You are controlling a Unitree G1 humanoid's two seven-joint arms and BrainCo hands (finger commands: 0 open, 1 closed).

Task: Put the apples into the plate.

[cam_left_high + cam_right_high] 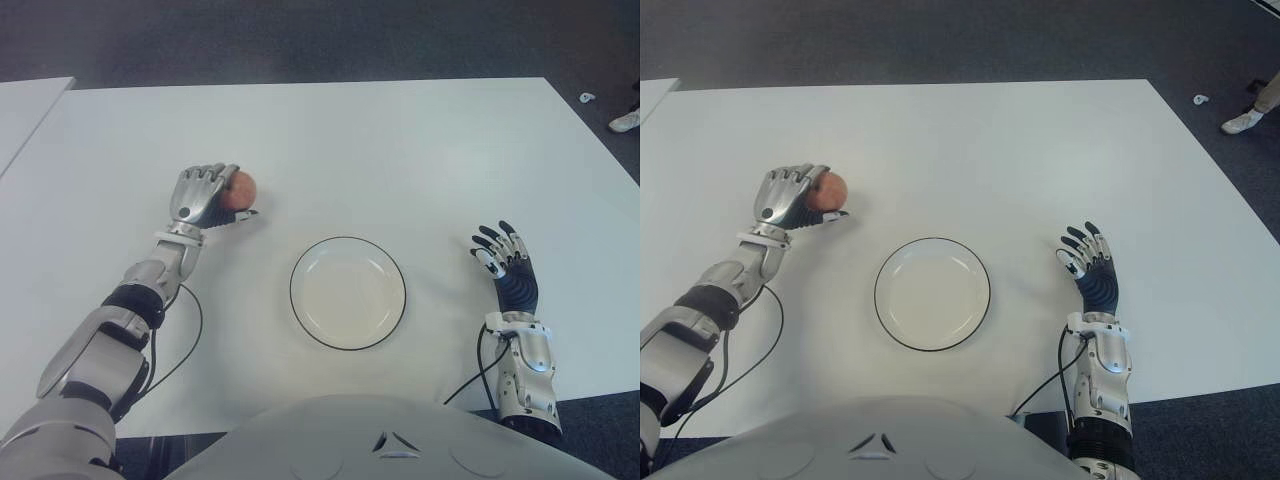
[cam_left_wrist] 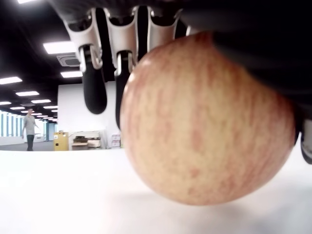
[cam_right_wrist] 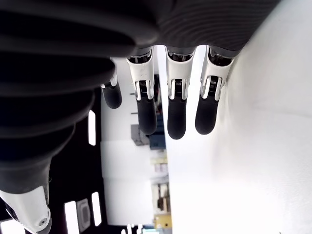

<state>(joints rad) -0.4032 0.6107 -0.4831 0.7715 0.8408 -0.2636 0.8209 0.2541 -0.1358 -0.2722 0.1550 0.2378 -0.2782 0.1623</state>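
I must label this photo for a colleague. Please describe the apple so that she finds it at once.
On the white table, look left of the round plate. There the left hand curls over the apple, the only reddish object and the only fruit visible.

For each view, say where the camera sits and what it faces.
Left and right eye views: head, looking down at the white table; both arms show, with the plate between.
Left wrist view: under the left hand, facing the apple in its curled fingers.
Right wrist view: at the right hand, fingers extended.
Shared: apple, table.
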